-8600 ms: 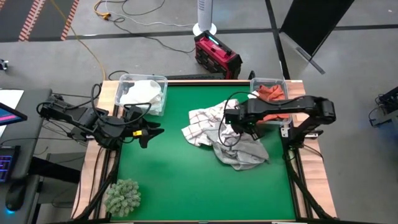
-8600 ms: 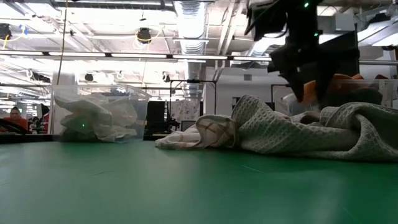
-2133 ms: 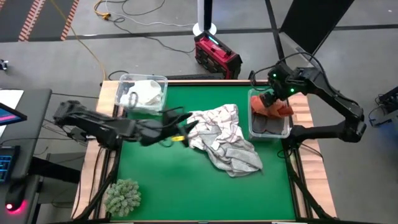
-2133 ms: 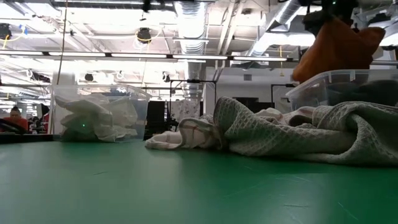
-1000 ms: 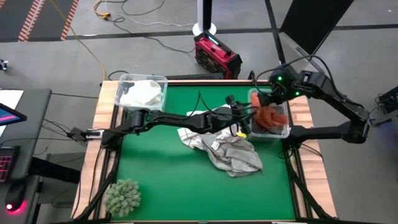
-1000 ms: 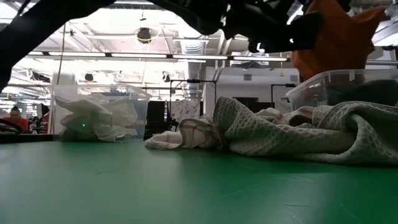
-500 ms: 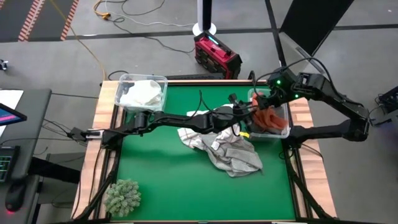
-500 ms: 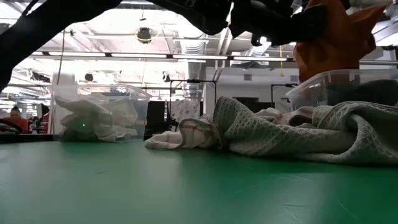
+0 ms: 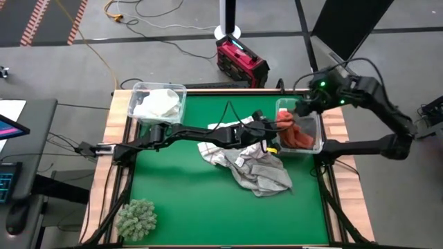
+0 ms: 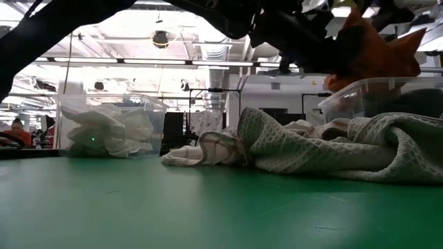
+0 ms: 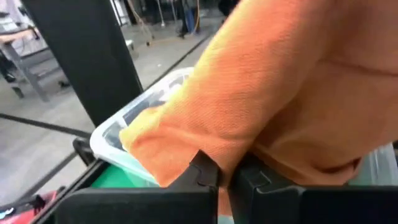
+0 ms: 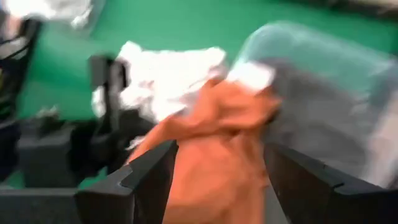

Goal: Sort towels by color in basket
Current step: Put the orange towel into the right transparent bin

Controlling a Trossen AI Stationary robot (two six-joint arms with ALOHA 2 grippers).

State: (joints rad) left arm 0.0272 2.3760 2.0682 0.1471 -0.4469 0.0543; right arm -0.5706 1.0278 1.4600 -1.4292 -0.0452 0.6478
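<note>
1. The left arm reaches right across the green tabletop (image 9: pixel 173 200), and its gripper (image 9: pixel 271 131) sits at the near edge of the clear right-hand bin (image 9: pixel 315 142). In the left wrist view its fingers (image 11: pixel 205 171) are pressed together with a fold of the rust-orange towel (image 11: pixel 273 93) pinched between them.

2. The right gripper (image 9: pixel 302 107) hangs over the far end of the same bin, its fingers (image 12: pixel 149 171) spread wide on either side of the orange cloth. I judge it is not gripping the towel.

3. The relation that matters: the orange towel lies between the two grippers, held up in the air above the bin. From the left fingers it runs away toward the right arm and down toward the bin. The left gripper is the one with a hold on it.

4. From overhead its long axis runs roughly from the left gripper toward the bin's near right corner, a bunched strip with no clear point to it.

5. The rest of the towels wait on the tabletop: the grid-checked towel (image 9: pixel 218 151) and the light grey towel (image 9: pixel 266 176) lie in a heap just beside the bin, under the left arm. White towels (image 9: pixel 158 104) fill the left-hand bin (image 9: pixel 131 105), well apart.

6. A fuzzy clump (image 9: pixel 136 218) sits at the near left corner, out of the way.
</note>
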